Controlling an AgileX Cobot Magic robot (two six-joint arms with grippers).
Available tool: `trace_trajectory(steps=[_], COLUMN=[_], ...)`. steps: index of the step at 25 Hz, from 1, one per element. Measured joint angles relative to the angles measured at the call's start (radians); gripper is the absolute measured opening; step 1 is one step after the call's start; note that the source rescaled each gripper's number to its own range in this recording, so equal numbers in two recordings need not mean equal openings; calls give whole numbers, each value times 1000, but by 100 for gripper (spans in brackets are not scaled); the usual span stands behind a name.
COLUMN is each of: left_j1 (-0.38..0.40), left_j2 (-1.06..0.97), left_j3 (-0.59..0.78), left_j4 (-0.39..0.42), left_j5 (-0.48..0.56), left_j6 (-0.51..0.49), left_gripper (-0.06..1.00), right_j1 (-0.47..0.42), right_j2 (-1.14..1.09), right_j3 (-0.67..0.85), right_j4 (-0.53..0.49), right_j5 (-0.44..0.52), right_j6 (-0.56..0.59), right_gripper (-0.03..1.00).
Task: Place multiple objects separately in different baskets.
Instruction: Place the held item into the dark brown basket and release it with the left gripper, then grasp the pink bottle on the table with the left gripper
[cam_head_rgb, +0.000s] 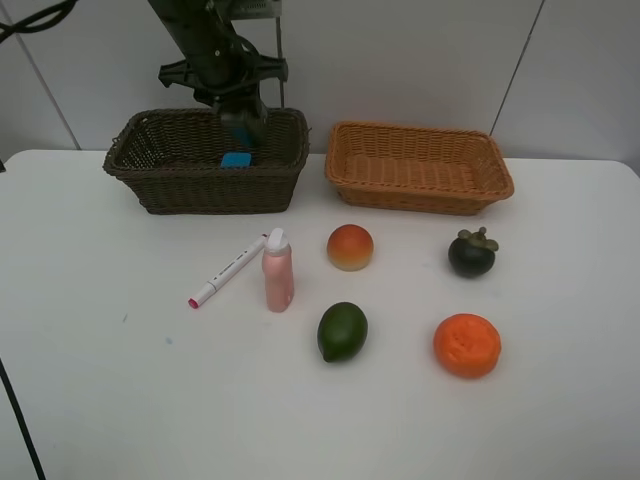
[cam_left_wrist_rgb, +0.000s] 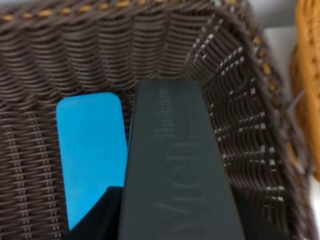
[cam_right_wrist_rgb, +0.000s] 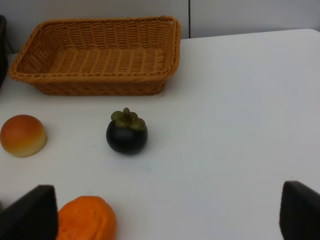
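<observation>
Held over woven brown basket (cam_left_wrist_rgb: 65, 45), matte blk block (cam_left_wrist_rgb: 175, 165)

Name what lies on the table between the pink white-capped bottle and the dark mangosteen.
The red-yellow fruit sits between the pink white-capped bottle and the dark mangosteen, touching neither; the exterior high view shows this.

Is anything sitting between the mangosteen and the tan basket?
Nothing visible. Only bare table separates the dark mangosteen from the light orange-tan basket; the red-yellow fruit sits off to one side.
</observation>
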Motion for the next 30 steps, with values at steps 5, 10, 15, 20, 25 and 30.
trace_trajectory(steps=[5, 10, 15, 20, 25, 30], left_j1=[0, 0, 0, 0, -18, -62], left_j2=[37, 42, 45, 22, -25, -158], left_j3=[-4, -39, -216, -354, -310, -76], left_j4=[-3, -20, -92, -160, -221, -234], left_j5=[-17, 16, 268, 403, 404, 402], left_j6=[55, 52, 48, 43, 54, 60], left_gripper=[78, 99, 100, 100, 100, 100], right_j1=[0, 0, 0, 0, 0, 0], right_j2=[0, 0, 0, 0, 0, 0], right_j3=[0, 0, 0, 0, 0, 0], right_j4=[0, 0, 0, 0, 0, 0], right_j5=[0, 0, 0, 0, 0, 0], right_j6=[0, 0, 0, 0, 0, 0], right_gripper=[94, 94, 94, 94, 94, 94])
